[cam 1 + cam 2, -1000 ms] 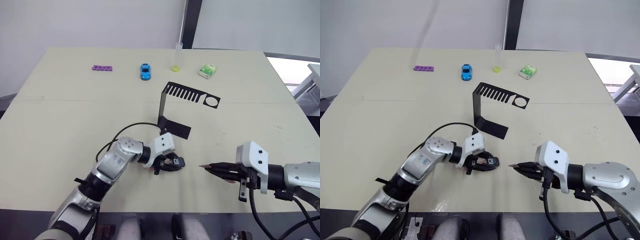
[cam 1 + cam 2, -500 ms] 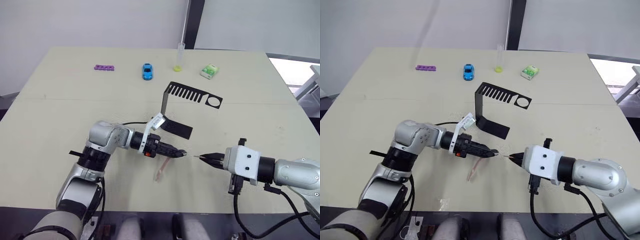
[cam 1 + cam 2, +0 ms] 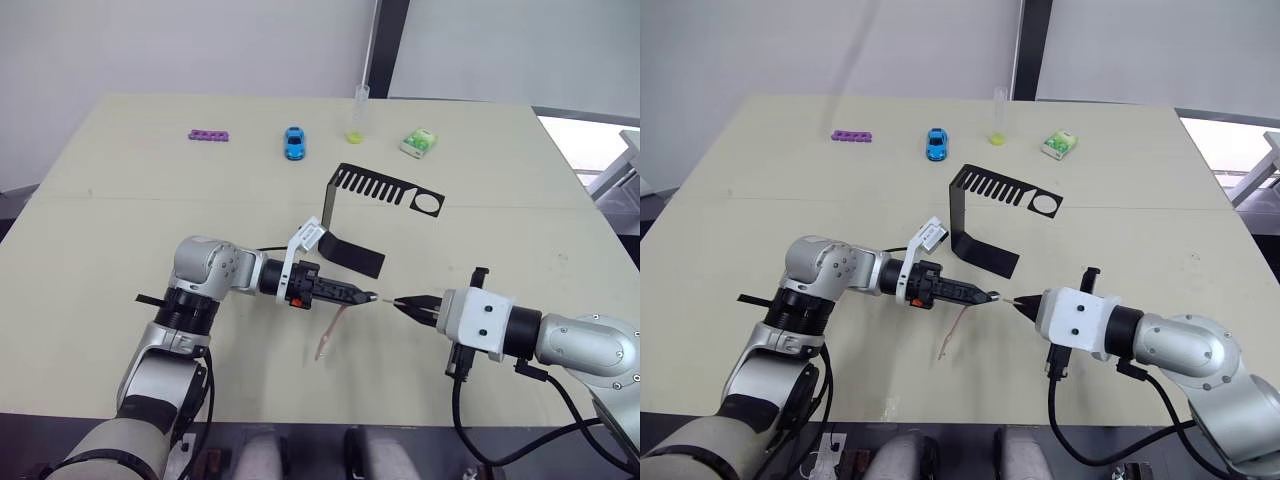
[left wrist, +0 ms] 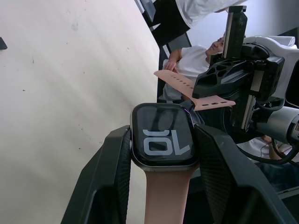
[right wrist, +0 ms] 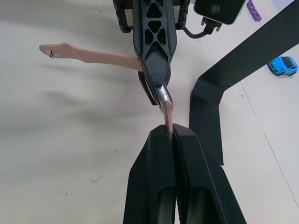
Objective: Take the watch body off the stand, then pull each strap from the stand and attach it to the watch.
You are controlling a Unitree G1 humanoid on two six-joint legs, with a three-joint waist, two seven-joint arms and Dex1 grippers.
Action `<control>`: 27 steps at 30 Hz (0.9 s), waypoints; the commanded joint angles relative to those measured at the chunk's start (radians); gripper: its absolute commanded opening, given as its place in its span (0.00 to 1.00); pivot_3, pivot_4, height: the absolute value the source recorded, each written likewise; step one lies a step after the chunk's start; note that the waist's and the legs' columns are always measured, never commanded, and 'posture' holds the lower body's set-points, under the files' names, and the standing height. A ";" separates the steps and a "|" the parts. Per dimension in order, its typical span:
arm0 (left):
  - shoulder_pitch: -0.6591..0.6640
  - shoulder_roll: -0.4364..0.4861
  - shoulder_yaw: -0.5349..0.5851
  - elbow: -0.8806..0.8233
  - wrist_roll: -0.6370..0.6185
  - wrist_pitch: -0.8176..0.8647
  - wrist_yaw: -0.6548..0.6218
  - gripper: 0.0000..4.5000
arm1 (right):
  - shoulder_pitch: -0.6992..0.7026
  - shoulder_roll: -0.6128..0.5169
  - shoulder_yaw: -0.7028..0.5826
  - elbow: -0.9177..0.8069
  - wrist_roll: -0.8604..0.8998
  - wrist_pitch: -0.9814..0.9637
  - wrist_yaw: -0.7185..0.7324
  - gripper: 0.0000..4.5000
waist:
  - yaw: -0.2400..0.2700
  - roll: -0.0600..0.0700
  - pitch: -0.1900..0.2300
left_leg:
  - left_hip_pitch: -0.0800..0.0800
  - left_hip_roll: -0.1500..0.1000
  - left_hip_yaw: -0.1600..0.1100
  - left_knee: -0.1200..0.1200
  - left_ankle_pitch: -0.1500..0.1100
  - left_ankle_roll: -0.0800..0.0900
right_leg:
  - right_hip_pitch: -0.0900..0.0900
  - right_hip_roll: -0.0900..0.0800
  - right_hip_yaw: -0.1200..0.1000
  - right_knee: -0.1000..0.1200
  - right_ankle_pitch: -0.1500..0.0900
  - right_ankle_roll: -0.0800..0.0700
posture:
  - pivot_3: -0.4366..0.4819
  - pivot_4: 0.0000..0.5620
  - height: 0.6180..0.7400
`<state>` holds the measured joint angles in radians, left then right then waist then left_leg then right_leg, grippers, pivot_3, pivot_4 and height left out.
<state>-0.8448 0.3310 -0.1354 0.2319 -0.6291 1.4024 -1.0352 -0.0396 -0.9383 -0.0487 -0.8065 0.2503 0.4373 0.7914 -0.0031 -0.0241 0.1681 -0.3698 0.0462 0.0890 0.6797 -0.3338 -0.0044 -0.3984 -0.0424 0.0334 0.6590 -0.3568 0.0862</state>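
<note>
Watch body sits clamped between the left gripper fingers, one strap hanging from it, directly ahead of the right gripper, whose fingers pinch the second strap end-on toward it.

In the right wrist view the right gripper's fingers are covering most of the second strap. The watch body is showing too small in the eye views to read. The picture's edge is cutting off the hanging strap.

Beige table, white wall.
</note>
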 commanded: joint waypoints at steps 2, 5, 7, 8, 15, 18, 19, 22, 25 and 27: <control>-0.010 -0.001 0.020 -0.014 -0.034 -0.008 0.002 0.35 | -0.016 0.007 -0.015 -0.007 -0.014 -0.004 -0.009 0.00 | 0.000 0.000 0.000 | 0.000 0.000 0.000 0.000 0.000 0.000 | 0.000 0.000 0.000 0.000 0.000 0.000 | 0.48 0.27 1.00; -0.011 -0.003 0.025 -0.011 -0.043 -0.005 0.007 0.35 | -0.017 0.008 -0.014 -0.006 -0.018 -0.002 -0.007 0.00 | 0.000 0.000 0.000 | 0.000 0.000 0.000 0.000 0.000 0.000 | 0.000 0.000 0.000 0.000 0.000 0.000 | 0.48 0.27 1.00; -0.012 -0.003 0.024 -0.011 -0.047 -0.006 0.008 0.35 | -0.017 0.009 -0.013 -0.004 -0.020 -0.001 -0.006 0.00 | 0.000 0.000 0.000 | 0.000 0.000 0.000 0.000 0.000 0.000 | 0.000 0.000 0.000 0.000 0.000 0.000 | 0.48 0.27 1.00; -0.012 -0.003 0.024 -0.011 -0.049 -0.006 0.008 0.35 | -0.017 0.010 -0.012 -0.004 -0.021 0.000 -0.006 0.00 | 0.000 0.000 0.000 | 0.000 0.000 0.000 0.000 0.000 0.000 | 0.000 0.000 0.000 0.000 0.000 0.000 | 0.48 0.27 1.00; -0.016 -0.002 0.028 -0.003 -0.062 -0.009 0.010 0.35 | -0.020 0.018 -0.004 -0.011 -0.018 0.013 -0.007 0.00 | 0.000 0.000 0.000 | 0.000 0.000 0.000 0.000 0.000 0.000 | 0.000 0.000 0.000 0.000 0.000 0.000 | 0.48 0.27 1.00; -0.017 -0.002 0.028 -0.003 -0.067 -0.009 0.013 0.35 | -0.021 0.020 -0.003 -0.013 -0.019 0.016 -0.007 0.00 | 0.000 0.000 0.000 | 0.000 0.000 0.000 0.000 0.000 0.000 | 0.000 0.000 0.000 0.000 0.000 0.000 | 0.48 0.27 1.00; -0.018 -0.002 0.028 -0.003 -0.068 -0.008 0.014 0.35 | -0.021 0.020 -0.003 -0.014 -0.019 0.017 -0.007 0.00 | 0.000 0.000 0.000 | 0.000 0.000 0.000 0.000 0.000 0.000 | 0.000 0.000 0.000 0.000 0.000 0.000 | 0.48 0.27 1.00; -0.021 -0.001 0.028 -0.002 -0.071 -0.008 0.014 0.35 | -0.023 0.022 0.002 -0.013 -0.024 0.017 -0.009 0.00 | 0.000 0.000 0.000 | 0.000 0.000 0.000 0.000 0.000 0.000 | 0.000 0.000 0.000 0.000 0.000 0.000 | 0.48 0.27 1.00; -0.024 -0.002 0.029 -0.003 -0.074 -0.005 0.016 0.35 | -0.030 0.026 0.005 -0.016 -0.024 0.022 -0.012 0.00 | 0.000 0.000 0.000 | 0.000 0.000 0.000 0.000 0.000 0.000 | 0.000 0.000 0.000 0.000 0.000 0.000 | 0.48 0.27 1.00; -0.026 -0.003 0.029 -0.002 -0.076 -0.004 0.017 0.35 | -0.034 0.030 0.006 -0.018 -0.024 0.025 -0.012 0.00 | 0.000 0.000 0.000 | 0.000 0.000 0.000 0.000 0.000 0.000 | 0.000 0.000 0.000 0.000 0.000 0.000 | 0.48 0.27 1.00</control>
<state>-0.8476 0.3295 -0.1268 0.2438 -0.6783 1.3982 -1.0170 -0.0652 -0.9140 -0.0412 -0.7952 0.2286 0.4616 0.7915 -0.0034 -0.0240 0.1681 -0.3697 0.0462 0.0889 0.6800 -0.3338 -0.0044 -0.3984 -0.0423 0.0333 0.6595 -0.3568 0.0862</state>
